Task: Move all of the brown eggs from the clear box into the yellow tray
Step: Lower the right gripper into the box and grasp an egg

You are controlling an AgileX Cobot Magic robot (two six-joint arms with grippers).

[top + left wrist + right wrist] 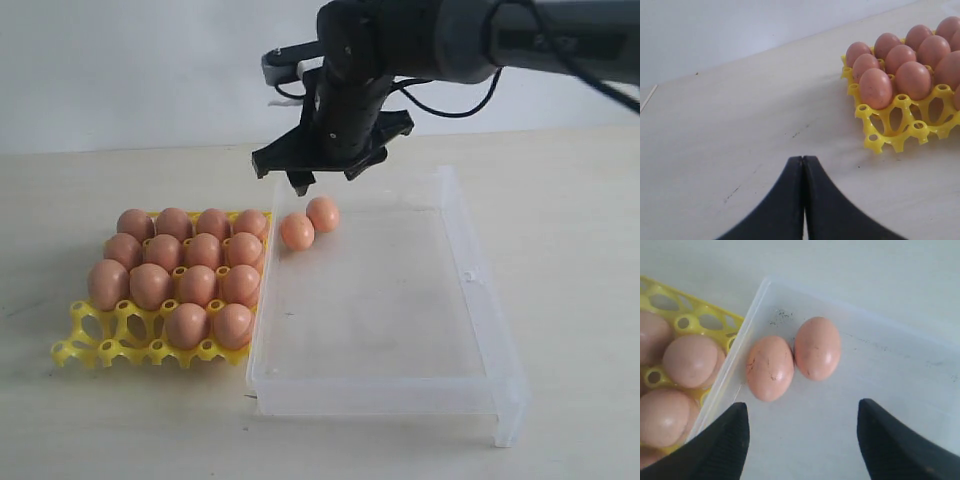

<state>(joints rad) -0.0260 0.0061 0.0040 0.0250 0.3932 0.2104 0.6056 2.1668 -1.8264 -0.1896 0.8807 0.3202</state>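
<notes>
Spread right gripper point(326, 180) above two eggs point(297, 232)

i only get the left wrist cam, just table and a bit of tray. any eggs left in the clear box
Observer: Yes, two. One egg touches a second egg in the far left corner of the clear box, next to the tray.
Operator: right gripper got one yet
Observer: No. The right gripper hangs above that pair, open and holding nothing.
Operator: how full is the tray, mine cuts it off
Observer: Fourteen eggs sit in the yellow tray.
</notes>
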